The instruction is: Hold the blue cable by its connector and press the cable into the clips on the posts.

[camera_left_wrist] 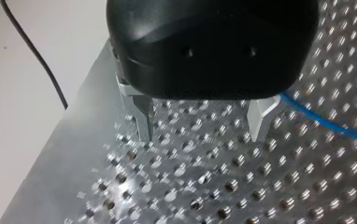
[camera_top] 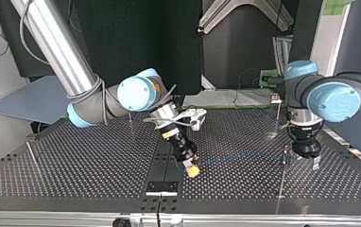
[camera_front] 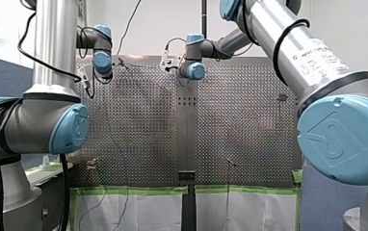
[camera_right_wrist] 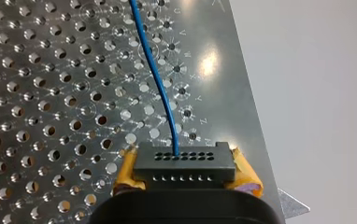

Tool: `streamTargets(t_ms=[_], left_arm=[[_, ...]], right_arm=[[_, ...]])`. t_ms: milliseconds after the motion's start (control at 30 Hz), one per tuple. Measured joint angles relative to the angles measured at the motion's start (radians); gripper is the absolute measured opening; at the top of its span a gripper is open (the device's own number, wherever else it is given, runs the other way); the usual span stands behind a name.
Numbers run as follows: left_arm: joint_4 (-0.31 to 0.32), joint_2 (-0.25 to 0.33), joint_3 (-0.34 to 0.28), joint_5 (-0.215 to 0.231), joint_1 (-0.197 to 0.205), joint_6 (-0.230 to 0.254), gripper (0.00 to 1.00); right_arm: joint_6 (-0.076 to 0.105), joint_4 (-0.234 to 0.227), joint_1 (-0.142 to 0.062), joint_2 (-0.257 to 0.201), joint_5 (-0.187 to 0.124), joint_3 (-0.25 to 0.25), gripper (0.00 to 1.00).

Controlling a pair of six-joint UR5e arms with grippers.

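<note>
Blue cable (camera_right_wrist: 160, 84): seemingly unclipped | right hand (camera_right_wrist: 186, 171): clamped on connector (camera_right_wrist: 184, 161) | left hand (camera_left_wrist: 201, 125): apart, empty | posts (camera_top: 283, 175) at top view's 3 o'clock: pending

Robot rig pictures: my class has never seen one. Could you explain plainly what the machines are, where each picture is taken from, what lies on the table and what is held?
These are two robot arms working at a perforated metal table. The front view looks out from behind them; the top view faces them from across the table; the other two come from cameras on their wrists. The right gripper, with yellow pads, is shut on a black connector, from which a blue cable runs across the table. The left gripper is open and holds nothing. Thin posts stand on the table.
</note>
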Motion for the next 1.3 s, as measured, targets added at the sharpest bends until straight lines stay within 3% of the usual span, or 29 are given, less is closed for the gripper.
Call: streamTargets(t_ms=[500, 667, 833, 1067, 1300], left_arm=[[-0.138, 0.138, -0.138, 0.135, 0.01, -0.03, 1.0], [-0.171, 0.182, -0.181, 0.152, 0.01, -0.028, 1.0], [-0.176, 0.23, -0.203, 0.156, 0.01, 0.003, 1.0], [-0.16, 0.287, -0.184, 0.161, 0.011, 0.057, 1.0], [-0.135, 0.318, -0.164, 0.207, 0.008, 0.117, 1.0]], right_arm=[[-0.001, 0.004, -0.004, 0.0, 0.0, 0.001, 0.02], [-0.001, 0.005, -0.004, 0.0, 0.0, 0.001, 0.02], [-0.002, 0.008, -0.004, 0.0, 0.0, 0.001, 0.02], [-0.003, 0.009, -0.004, 0.0, 0.0, 0.001, 0.02], [-0.003, 0.015, -0.004, 0.0, 0.0, 0.001, 0.02]])
